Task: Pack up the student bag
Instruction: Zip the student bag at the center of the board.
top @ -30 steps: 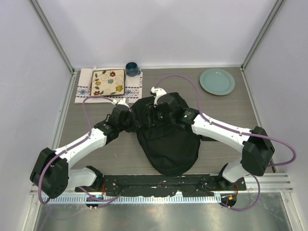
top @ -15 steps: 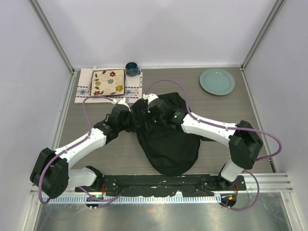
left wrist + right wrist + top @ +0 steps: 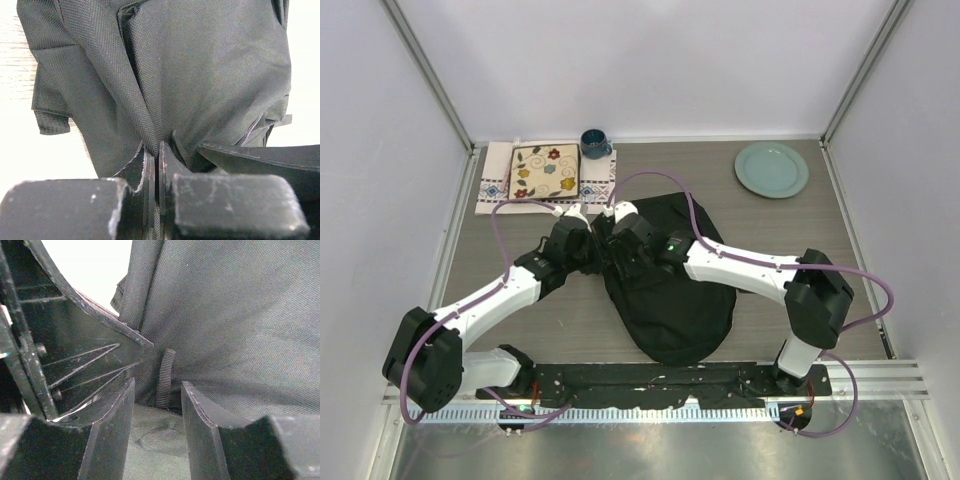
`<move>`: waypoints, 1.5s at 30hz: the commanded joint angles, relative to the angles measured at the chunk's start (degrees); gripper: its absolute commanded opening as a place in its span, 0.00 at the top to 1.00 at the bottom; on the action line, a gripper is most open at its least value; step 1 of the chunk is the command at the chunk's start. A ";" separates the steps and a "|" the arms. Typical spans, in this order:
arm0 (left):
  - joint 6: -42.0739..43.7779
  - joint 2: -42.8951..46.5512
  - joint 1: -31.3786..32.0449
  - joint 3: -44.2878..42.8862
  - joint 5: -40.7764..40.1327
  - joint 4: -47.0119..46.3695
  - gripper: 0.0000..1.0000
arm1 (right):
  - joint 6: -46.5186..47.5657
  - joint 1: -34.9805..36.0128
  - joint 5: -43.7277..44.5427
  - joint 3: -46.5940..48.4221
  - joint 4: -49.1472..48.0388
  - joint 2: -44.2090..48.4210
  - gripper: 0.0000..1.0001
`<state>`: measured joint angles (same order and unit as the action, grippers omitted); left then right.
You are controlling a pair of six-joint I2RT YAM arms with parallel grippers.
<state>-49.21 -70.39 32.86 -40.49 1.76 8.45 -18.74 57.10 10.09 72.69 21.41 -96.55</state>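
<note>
While tight on the student bag (image 3: pixel 200 75), left pincer (image 3: pixel 154 150) — right pincer (image 3: pixel 158 385) (jaws apart) astride its ribbed ridge (image 3: pixel 166 370).

Overhead view looking down, both wrist views pressed close (fabric-filled), all sharing the student bag (image 3: pixel 670 310)

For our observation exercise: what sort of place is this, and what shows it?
Likely a robot test cell: plain white walls enclose the table, and two arms bolted at its edge handle a student bag.

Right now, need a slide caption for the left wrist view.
Left hand pinched shut on a fabric fold of the black student bag.
</note>
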 commanded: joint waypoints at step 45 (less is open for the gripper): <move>3.25 3.24 -2.19 0.59 5.17 -0.09 0.88 | -7.98 -4.72 18.59 -10.02 -7.26 11.92 0.99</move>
<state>-46.85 -69.32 31.90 -40.36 3.49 8.29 -27.42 54.54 27.18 63.29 17.47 -87.96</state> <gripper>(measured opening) 0.038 0.028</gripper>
